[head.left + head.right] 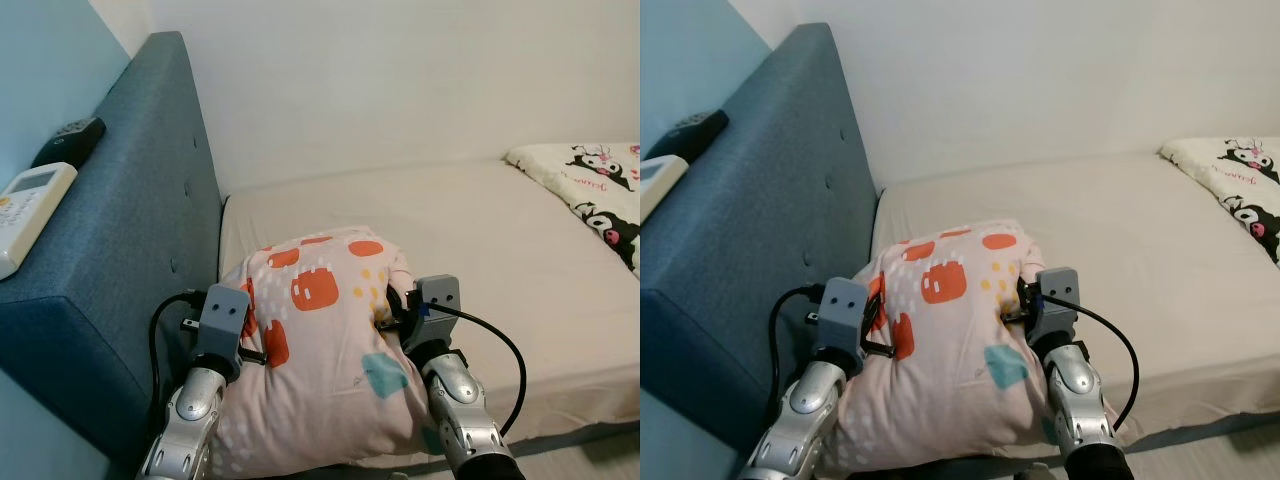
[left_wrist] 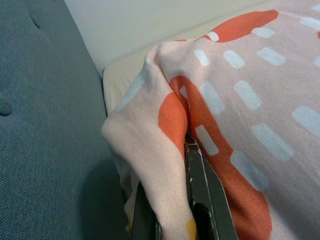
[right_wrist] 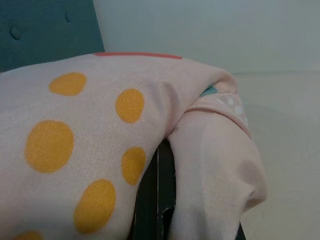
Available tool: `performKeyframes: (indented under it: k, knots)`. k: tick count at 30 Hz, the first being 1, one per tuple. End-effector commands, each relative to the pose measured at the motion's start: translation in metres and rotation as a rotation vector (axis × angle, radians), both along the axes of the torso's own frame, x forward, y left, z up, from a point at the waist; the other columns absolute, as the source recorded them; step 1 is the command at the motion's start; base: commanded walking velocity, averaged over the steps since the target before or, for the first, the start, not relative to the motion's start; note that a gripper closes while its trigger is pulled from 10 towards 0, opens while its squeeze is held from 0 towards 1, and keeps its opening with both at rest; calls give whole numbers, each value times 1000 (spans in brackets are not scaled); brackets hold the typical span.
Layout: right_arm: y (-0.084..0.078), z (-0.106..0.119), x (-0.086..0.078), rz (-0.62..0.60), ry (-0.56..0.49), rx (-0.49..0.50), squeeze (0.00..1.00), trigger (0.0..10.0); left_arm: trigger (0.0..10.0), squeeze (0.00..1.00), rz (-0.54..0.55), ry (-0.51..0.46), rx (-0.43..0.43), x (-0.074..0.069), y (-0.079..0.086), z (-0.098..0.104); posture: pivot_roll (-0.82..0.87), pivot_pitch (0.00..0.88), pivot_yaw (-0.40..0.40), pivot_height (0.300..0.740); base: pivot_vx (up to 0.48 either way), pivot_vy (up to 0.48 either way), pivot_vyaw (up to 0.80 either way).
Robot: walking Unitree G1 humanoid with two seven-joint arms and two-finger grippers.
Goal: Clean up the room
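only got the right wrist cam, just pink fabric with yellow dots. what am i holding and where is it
Observer: A pink pillow with orange and teal patches, at the near edge of the bed, next to the blue headboard.
Operator: is the left arm on it too
Observer: Yes. The left gripper has a fold of the pillow's fabric pinched between its fingers, on the headboard side.
Operator: anything else on the bed
Observer: A cartoon-print blanket lies at the far right corner, apart from the pillow.
Operator: and the headboard top
Observer: A white remote and a dark one rest on its ledge.
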State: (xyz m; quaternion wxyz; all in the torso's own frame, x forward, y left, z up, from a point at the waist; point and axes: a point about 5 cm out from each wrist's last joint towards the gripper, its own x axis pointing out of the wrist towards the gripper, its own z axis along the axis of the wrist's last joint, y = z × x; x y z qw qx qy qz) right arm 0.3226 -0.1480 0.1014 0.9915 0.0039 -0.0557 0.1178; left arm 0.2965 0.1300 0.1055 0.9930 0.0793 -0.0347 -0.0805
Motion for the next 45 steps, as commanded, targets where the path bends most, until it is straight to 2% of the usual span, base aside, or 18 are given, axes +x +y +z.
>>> performKeyframes:
  k: [1,8,45]
  knots:
    - [10,7,0,34,-55,10,0,10000,10000,0,-52,-43,21,-1,-7,9,52,101,42,641,0,0,0]
    - [12,6,-2,38,-54,20,0,10000,10000,0,-60,-38,25,-2,-8,9,55,100,49,627,0,0,0]
    - [13,7,0,30,-52,22,0,10000,10000,0,-53,3,53,-3,-4,4,61,124,56,612,0,0,0]
